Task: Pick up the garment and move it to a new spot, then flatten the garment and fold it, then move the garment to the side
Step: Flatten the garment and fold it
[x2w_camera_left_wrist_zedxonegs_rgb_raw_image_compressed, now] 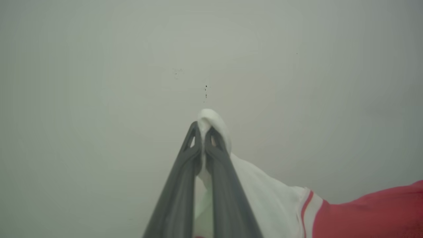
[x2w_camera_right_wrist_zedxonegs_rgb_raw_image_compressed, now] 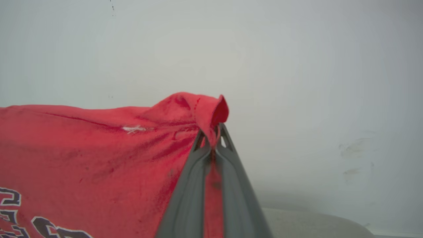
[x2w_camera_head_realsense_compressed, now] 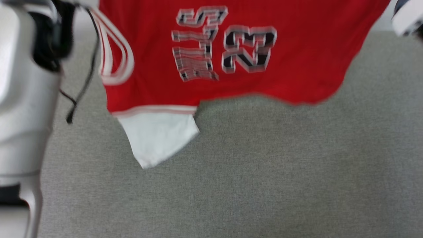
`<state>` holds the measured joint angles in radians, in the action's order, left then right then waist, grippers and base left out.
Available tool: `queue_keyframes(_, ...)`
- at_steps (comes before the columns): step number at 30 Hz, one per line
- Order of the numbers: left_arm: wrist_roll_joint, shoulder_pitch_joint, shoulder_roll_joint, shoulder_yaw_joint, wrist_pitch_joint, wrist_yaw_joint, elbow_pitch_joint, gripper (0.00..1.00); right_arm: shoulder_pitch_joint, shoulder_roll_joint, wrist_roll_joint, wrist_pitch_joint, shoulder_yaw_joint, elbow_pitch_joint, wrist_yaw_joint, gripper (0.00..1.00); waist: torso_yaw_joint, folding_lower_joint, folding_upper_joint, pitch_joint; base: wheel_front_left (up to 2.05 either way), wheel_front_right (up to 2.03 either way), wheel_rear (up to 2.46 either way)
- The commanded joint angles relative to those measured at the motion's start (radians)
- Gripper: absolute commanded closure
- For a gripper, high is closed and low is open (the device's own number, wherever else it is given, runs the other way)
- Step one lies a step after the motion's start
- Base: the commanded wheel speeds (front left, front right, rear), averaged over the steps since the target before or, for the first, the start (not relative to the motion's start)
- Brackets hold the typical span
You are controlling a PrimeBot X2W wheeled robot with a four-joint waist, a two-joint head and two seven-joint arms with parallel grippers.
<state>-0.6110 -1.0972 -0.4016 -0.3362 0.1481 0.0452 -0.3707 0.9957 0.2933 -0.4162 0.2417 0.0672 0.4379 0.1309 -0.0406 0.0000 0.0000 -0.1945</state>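
Above grey surface (x2w_camera_head_realsense_compressed: 264,185) | garment (x2w_camera_head_realsense_compressed: 307,62) hangs | left hand (x2w_camera_left_wrist_zedxonegs_rgb_raw_image_compressed: 202,130) pinching one end | right hand (x2w_camera_right_wrist_zedxonegs_rgb_raw_image_compressed: 213,132) pinching other

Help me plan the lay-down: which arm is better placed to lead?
Left, probably: left gripper and right gripper both pinch the garment, yet its loose white sleeve hangs lowest on that side.

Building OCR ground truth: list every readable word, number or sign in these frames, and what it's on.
"23": black, white-edged digits on the red garment, lying sideways in the head view, motion-blurred.
Word beside them on the garment: too blurred to read.
Print fragments at the right wrist view's lower left: cut off, unreadable.
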Motion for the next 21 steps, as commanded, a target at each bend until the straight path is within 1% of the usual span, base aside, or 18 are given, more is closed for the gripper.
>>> queue_keyframes(1, 0.010, -0.042, -0.008, 0.003, 0.002, -0.006, -0.014, 1.00, 0.036, 0.004, 0.007, -0.005, -0.001, -0.008, 0.000, 1.00, -0.006, 0.0000, 0.0000, -0.076, 0.00, 0.00, 0.00)
queue_keyframes(5, 0.036, -0.223, -0.012, 0.005, 0.007, -0.026, -0.071, 1.00, 0.175, 0.017, 0.007, -0.013, -0.003, -0.025, 0.000, 1.00, -0.014, 0.0000, 0.0000, -0.176, 0.00, 0.00, 0.00)
queue_keyframes(11, 0.068, -0.474, -0.039, 0.014, -0.001, -0.043, -0.131, 1.00, 0.387, 0.025, 0.004, -0.030, 0.003, -0.009, 0.000, 1.00, -0.032, 0.0000, 0.0000, -0.334, 0.00, 0.00, 0.00)
queue_keyframes(16, 0.083, -0.610, -0.045, 0.013, -0.010, -0.050, -0.164, 1.00, 0.541, 0.030, 0.009, -0.055, 0.022, 0.049, 0.000, 1.00, -0.040, 0.0000, 0.0000, -0.435, 0.00, 0.00, 0.00)
queue_keyframes(21, 0.088, -0.674, -0.033, 0.009, -0.008, -0.045, -0.202, 1.00, 0.661, 0.033, -0.001, -0.102, 0.058, 0.129, 0.000, 1.00, -0.036, 0.0000, 0.0000, -0.501, 0.00, 0.00, 0.00)
